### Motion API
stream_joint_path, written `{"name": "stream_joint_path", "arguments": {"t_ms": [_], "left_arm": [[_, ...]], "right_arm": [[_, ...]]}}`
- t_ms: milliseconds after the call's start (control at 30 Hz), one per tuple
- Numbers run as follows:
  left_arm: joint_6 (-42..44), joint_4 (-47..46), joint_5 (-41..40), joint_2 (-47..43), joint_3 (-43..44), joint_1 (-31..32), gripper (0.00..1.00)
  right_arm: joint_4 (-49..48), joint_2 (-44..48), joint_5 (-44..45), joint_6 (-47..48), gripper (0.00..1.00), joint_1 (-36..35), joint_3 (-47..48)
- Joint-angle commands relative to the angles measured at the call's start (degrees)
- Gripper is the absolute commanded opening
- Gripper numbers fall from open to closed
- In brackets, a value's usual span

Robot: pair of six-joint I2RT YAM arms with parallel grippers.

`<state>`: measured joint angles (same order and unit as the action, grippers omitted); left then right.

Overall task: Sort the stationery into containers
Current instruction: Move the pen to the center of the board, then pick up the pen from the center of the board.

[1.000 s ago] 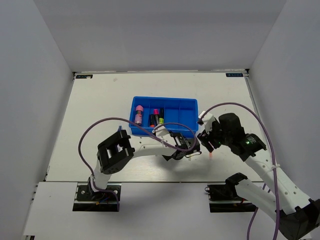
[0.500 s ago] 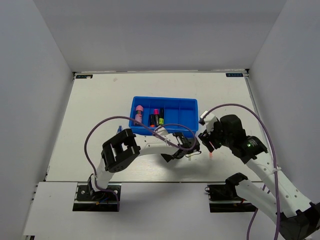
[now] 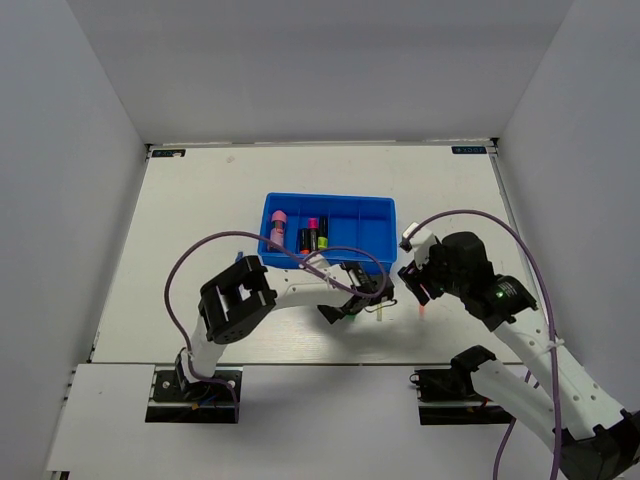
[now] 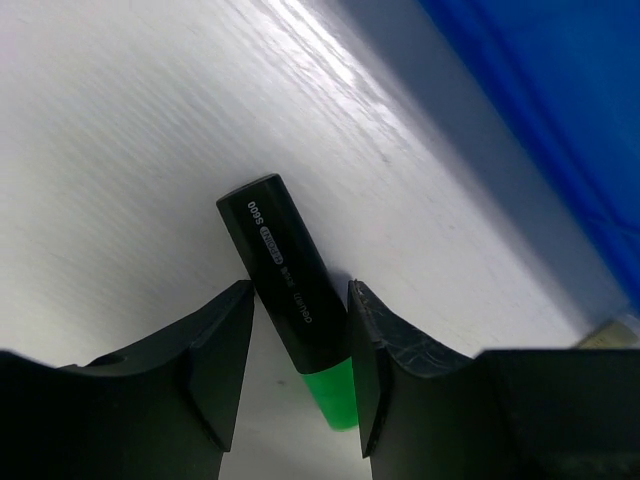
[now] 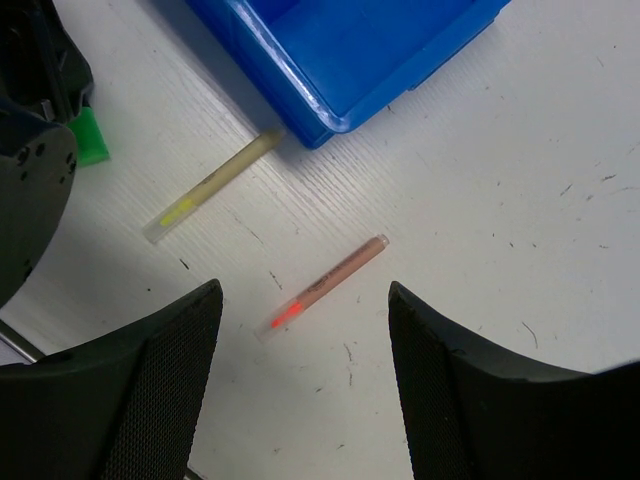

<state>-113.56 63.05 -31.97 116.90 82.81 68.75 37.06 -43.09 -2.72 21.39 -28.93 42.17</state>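
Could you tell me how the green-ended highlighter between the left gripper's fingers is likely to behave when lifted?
The highlighter looks like a hard plastic barrel, so it probably won't bend. Its round, glossy body lies flat on the table, so it may roll or slip if the left gripper squeezes unevenly. Short and stubby, it is likely light.

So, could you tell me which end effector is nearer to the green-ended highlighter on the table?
Left. The left end effector has a finger on either side of the green-ended highlighter. The right end effector hovers off to its right, above the reddish stick.
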Motion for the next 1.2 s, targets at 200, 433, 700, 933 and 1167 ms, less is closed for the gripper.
{"name": "stream_joint_path", "arguments": {"t_ms": [200, 433, 700, 933, 1167], "left_arm": [[-10.89, 6.03, 7.09, -2.99, -9.41, 1.64, 0.58], [-12.04, 4.90, 9.20, -5.81, -16.44, 2.53, 0.62], [-12.04, -0.90, 11.05, -5.81, -19.96, 2.53, 0.34], [-3.45, 1.71, 7.54, -11.41, -18.22, 2.97, 0.00], [16.31, 10.16, -3.26, -21.51, -10.66, 2.97, 0.00]], "right_arm": [[-1.55, 1.87, 0.00, -0.64, 0.70, 0.10, 0.19], [-1.46, 2.22, -0.44, -0.73, 0.70, 0.01, 0.19], [-1.38, 2.05, -0.53, -0.73, 0.70, 0.10, 0.19], [-1.64, 2.05, -0.53, -0.65, 0.77, 0.19, -0.25], [-1.37, 1.69, -1.23, -0.20, 0.39, 0.19, -1.21]]}}
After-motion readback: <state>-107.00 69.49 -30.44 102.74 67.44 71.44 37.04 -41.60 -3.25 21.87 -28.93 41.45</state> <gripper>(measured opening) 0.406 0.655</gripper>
